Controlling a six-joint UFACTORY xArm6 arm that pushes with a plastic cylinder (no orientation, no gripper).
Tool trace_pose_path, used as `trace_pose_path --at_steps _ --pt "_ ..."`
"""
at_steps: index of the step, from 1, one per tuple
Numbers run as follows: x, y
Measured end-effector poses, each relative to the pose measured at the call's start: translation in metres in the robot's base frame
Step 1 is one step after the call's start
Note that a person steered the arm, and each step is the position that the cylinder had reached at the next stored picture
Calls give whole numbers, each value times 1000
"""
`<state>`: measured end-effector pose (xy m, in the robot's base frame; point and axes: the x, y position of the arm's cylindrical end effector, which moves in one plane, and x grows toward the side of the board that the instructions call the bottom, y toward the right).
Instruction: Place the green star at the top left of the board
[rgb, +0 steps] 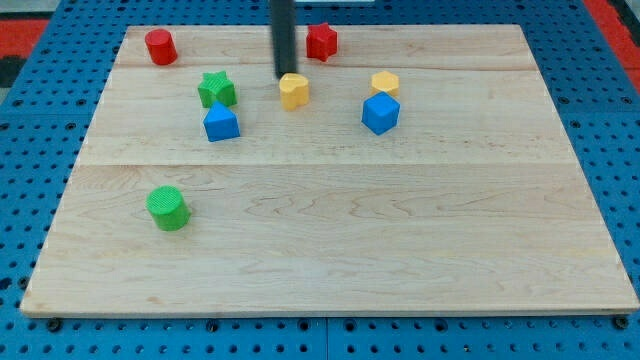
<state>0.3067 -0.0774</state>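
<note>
Pale wooden board (330, 250), grain running side to side, smooth with a soft satin sheen, seams between planks showing. Underneath, blue perforated sheet (40, 150), metal by the look. Green cylinder (168, 208) near the left edge, ribbed and matt, plastic-looking. Green star (216, 89) likewise matt. Dark rod (284, 35) at the top edge, smooth, dull finish.
</note>
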Motion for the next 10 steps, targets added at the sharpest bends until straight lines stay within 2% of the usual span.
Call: trace_pose_path --at_steps 1,3,4,5,6,7,8,9,10 --pt "6 -87" --pt "35 -136" --pt "35 -127" --pt "35 -219" --pt "54 -224" --pt "116 -194" --pt "81 -190" --pt "44 -145" --pt "45 -132"
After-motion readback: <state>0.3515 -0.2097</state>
